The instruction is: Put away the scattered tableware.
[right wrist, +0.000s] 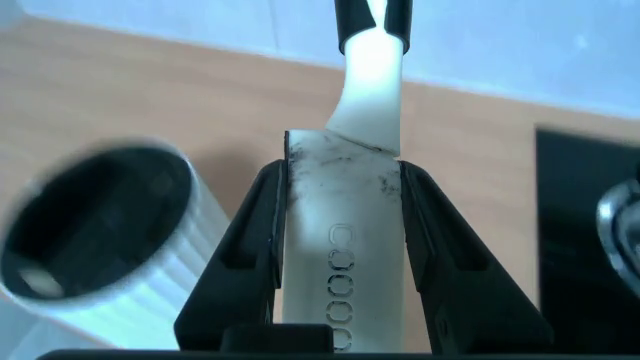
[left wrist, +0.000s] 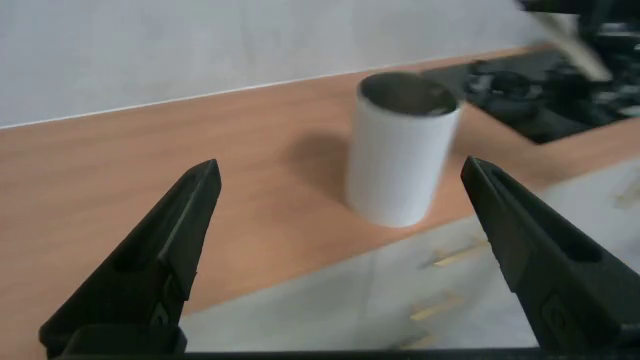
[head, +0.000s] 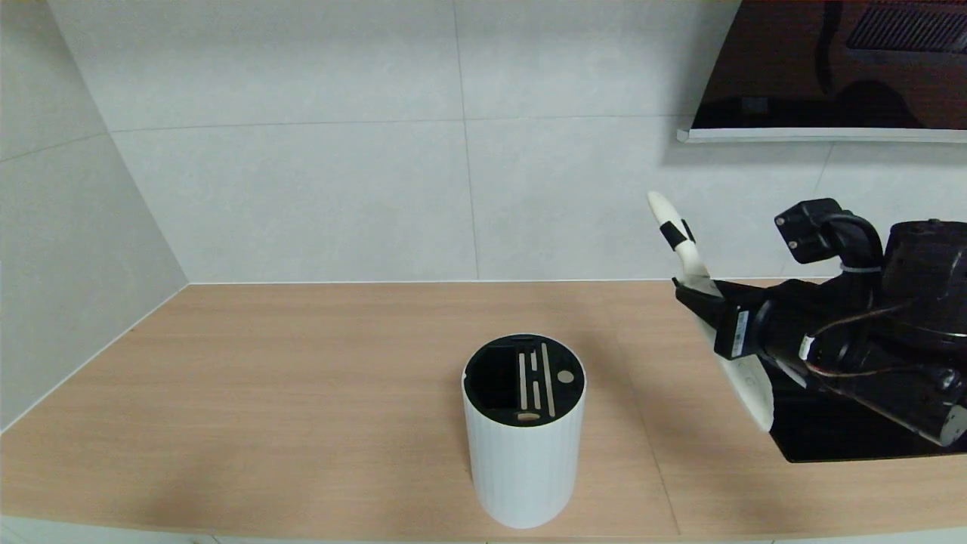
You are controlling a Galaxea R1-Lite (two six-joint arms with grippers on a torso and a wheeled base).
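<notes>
The right gripper [head: 710,306] is clamped on a white knife [head: 684,245] above the counter [head: 302,363], by the hob [head: 831,442]. Its handle tilts up toward the wall and its blade slants down. The holder [head: 523,446] stands to the knife's left, well apart, slots [head: 535,374] facing up, with nothing between. The left gripper [left wrist: 340,172] gapes wide and holds nothing

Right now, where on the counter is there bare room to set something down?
The counter is bare from the left wall to the white holder, and behind the holder up to the back wall. A narrower strip lies between holder and cooktop. The right is crowded: the right gripper holds a white utensil there.
</notes>
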